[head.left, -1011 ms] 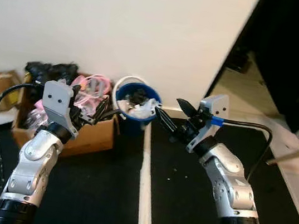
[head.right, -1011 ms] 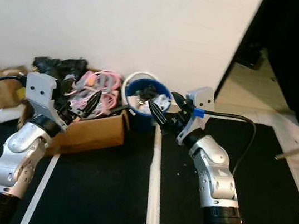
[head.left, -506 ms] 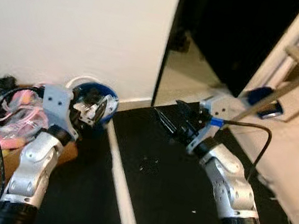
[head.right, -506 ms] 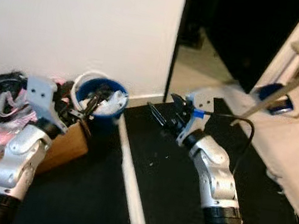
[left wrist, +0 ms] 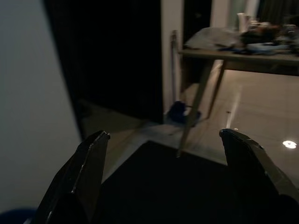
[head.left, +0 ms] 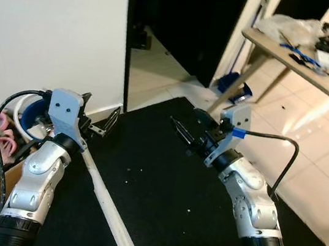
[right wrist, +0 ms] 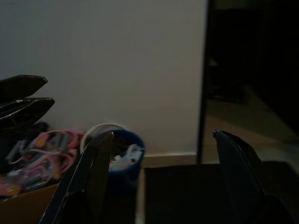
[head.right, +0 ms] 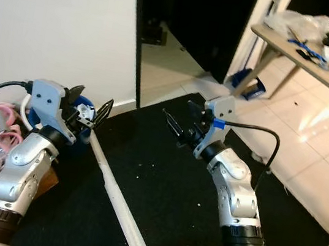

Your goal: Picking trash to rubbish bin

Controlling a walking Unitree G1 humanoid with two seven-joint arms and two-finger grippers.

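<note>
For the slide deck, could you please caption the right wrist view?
Open right gripper faces a blue bin of trash by the white wall, beside a box of pink cables.

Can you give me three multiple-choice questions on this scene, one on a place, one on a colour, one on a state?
1. Where does the bin stand?
A. under the table
B. against the white wall, by the left gripper
C. in the dark doorway

2. What colour is the mat under the arms?
A. black
B. red
C. white

3. How are the left gripper and right gripper?
A. both clamped on trash
B. one holds a cup
C. both open and empty

Answers: 1 B, the blue bin sits at the wall's foot beside that gripper. 2 A, the mat is black against pale tiles. 3 C, each wrist view shows jaws spread with nothing between.
</note>
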